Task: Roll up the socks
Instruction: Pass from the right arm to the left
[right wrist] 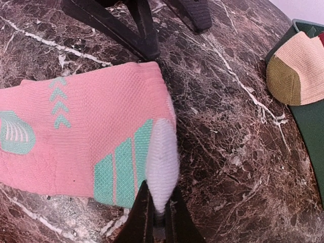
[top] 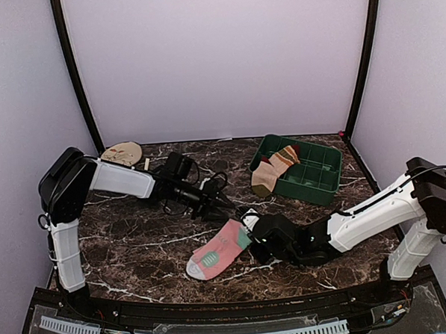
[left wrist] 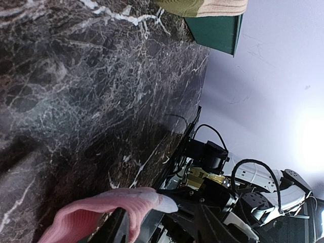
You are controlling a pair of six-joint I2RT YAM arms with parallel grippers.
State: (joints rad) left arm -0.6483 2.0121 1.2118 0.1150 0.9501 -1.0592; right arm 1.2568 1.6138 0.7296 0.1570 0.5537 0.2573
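Presently: the pink sock [top: 216, 253] lies flat on the table [top: 137, 246], about 6 o'clock from table centre. Its white toe points to 7 o'clock and its cuff to 1.

- The right gripper [right wrist: 159, 202] is pinched tight on the white cuff edge [right wrist: 162, 157], with the fabric bunched into a small peak between the fingers.
- The left gripper [top: 231, 205] reaches in low from 10 o'clock. Its jaws are partly spread and the tips are right at the sock's far edge beside the cuff. I see nothing clamped in them.
- The tan sock [top: 272, 170] is draped over the rim of the green tray [top: 317, 173] at 2 o'clock, well apart from both grippers.

My reading is that the roll of the pink sock is only starting, at the cuff end.

To do this step well:
- Carry the pinched cuff over toward 7 o'clock, low and close to the fabric, so the first turn is tight.
- Use the left fingers to pin the sock body. The marble looks slick, and the whole sock could slide instead of folding.
- Keep the turn square to the sock's long axis.
- The pinch holds only the thin edge, so a pull upward may slip it free.
- The two grippers sit very near each other, so mind a knock.
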